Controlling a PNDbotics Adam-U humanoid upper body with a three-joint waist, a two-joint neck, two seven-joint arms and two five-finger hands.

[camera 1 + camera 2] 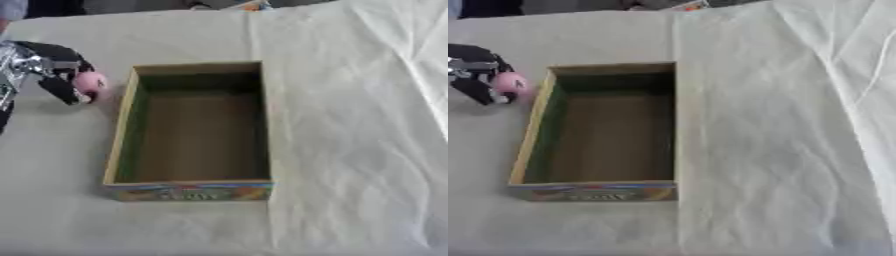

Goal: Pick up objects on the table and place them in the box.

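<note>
Left eye view. My left hand comes in from the left edge, black fingers with silver parts behind them. The fingers are curled round a small pink ball, which sits at the fingertips on the side toward the box. One dark finger reaches down below the ball to the cloth. The ball lies outside the box, just beside the far end of its left wall; I cannot tell whether it rests on the cloth or is lifted off it. The box is an open cardboard tray, brown inside, with a green strip along the inner left wall. Nothing shows inside it. Its near outer face carries a coloured print in orange, blue and green with what looks like lettering, too blurred to read. The table is covered by a creased white cloth.

Right eye view. Same layout, with the box shifted toward the left of the picture. My left hand is cut by the left edge, the pink ball again at its fingertips near the box's far left corner. The print on the near face is no more legible here. My right hand shows in neither view.
</note>
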